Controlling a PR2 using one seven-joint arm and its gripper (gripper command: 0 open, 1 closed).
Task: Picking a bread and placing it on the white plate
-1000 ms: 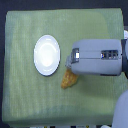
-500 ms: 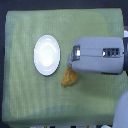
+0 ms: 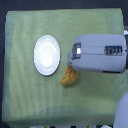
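Observation:
The white plate (image 3: 47,55) lies empty on the green cloth, left of centre in the exterior view. The bread (image 3: 69,76), golden-brown and bumpy, is held by the gripper, off the cloth, just to the plate's lower right, with its upper part hidden under the robot's grey arm. The gripper itself is mostly covered by the arm's bulky housing (image 3: 95,52), which reaches in from the exterior view's right and sits directly over the bread. The fingers hold the bread.
A green cloth (image 3: 30,100) covers the table. Dark floor shows along the top edge and a pale surface at the lower right corner.
The arm has barely shifted; the bread has moved slightly up the picture with it.

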